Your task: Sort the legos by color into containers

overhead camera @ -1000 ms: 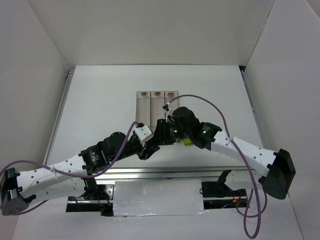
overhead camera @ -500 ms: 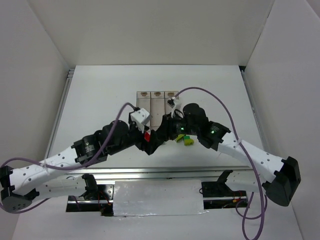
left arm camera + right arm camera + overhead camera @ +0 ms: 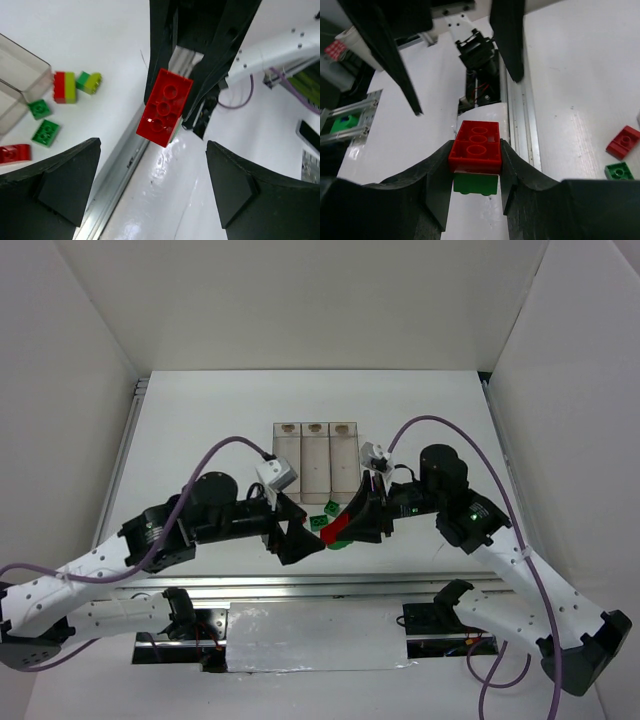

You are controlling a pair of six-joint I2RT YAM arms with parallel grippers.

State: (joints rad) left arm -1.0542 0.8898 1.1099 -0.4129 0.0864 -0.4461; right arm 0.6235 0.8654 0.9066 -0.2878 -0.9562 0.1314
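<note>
Red brick [image 3: 475, 146] sits pinched in your right gripper [image 3: 476, 162], left gripper [image 3: 152, 190] spread wide; green piece [image 3: 475, 184] seemingly stuck beneath could ride along, mis-sorting among the containers [image 3: 314, 450].

Reaches in from 8 o'clock with left arm [image 3: 130, 560], forearm low, wrist aimed toward 3 o'clock. Holds left gripper [image 3: 297, 540] jaws spread wide, gripping nothing. Comes up from 5 o'clock with right arm [image 3: 520, 570], elbow bent, wrist turned back toward 9. Pinches right gripper [image 3: 338, 528] tight on a red lego [image 3: 164, 107]. Faces both grippers tip to tip, close, not touching.
</note>
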